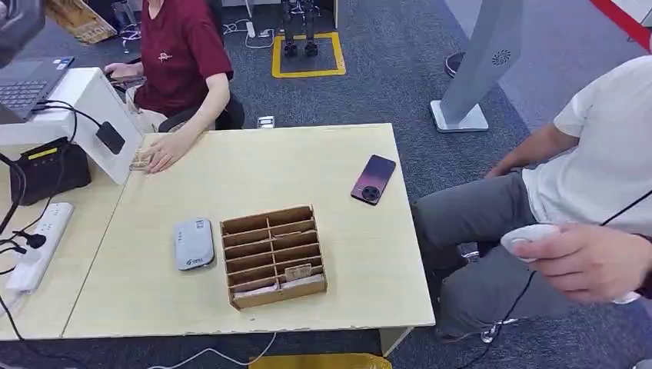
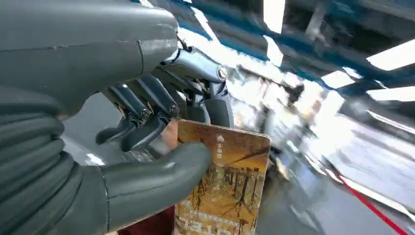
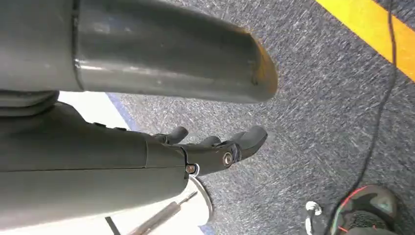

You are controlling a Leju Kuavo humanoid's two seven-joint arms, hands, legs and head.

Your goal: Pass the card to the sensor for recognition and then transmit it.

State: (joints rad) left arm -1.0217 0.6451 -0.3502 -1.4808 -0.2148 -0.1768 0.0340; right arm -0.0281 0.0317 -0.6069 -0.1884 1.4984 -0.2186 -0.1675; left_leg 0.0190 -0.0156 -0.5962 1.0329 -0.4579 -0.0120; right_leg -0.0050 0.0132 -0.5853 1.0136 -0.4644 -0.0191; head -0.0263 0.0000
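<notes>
In the left wrist view my left hand (image 2: 147,127) pinches a card (image 2: 230,186) with an orange forest picture between the thumb and the dark fingers; the card is raised, with ceiling lights behind it. On the table (image 1: 361,254) the small white-grey sensor (image 1: 192,243) lies flat, just left of a wooden slotted card box (image 1: 273,256) that holds a few cards. My right hand (image 3: 215,147) hangs over the grey carpet with its fingers stretched out and nothing in them.
A person in a red shirt sits at the table's far side with a hand (image 1: 160,154) on it. A person in white at the right holds a white device (image 1: 529,234). A phone (image 1: 374,179), a power strip (image 1: 42,242) and a black box (image 1: 46,169) also lie on the table.
</notes>
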